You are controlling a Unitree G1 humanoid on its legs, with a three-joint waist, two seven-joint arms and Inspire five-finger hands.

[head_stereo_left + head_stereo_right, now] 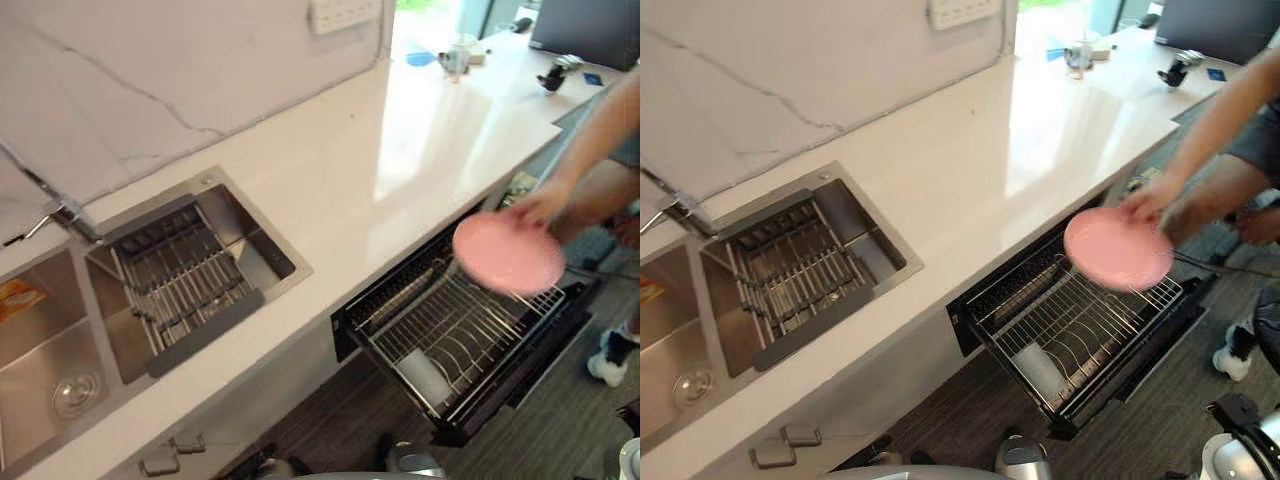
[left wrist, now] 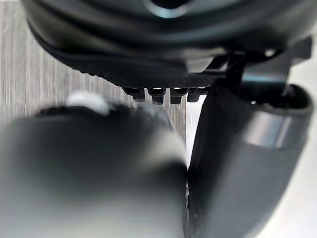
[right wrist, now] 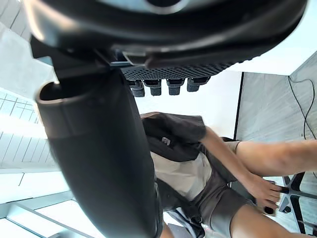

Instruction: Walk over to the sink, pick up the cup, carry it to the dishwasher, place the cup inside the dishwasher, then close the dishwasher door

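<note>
Both eye views show a pale thing (image 1: 424, 376) lying in the open dishwasher's (image 1: 470, 425) wire rack (image 1: 470, 330), apart from the robot's hands. A person's hand (image 1: 538, 203) holds a pink plate (image 1: 508, 252) above the rack.

Left wrist view: left hand (image 2: 163, 44) over the floor (image 2: 29, 74); whether it is released or clenched I cannot tell.

Right wrist view: right hand (image 3: 148, 29), likewise unreadable, with the person (image 3: 188, 163) beyond.

The pink plate (image 1: 508, 252) is a blur in the person's hand (image 1: 540, 203), and the arm (image 1: 600, 130) runs off the edge. The sink (image 1: 30, 340) is cut off at the side. Small things (image 1: 455, 55) far down the table (image 1: 400, 150) are too tiny to tell. A white thing (image 1: 425, 375) in the dishwasher rack (image 1: 480, 325) is too unclear to name.
</note>
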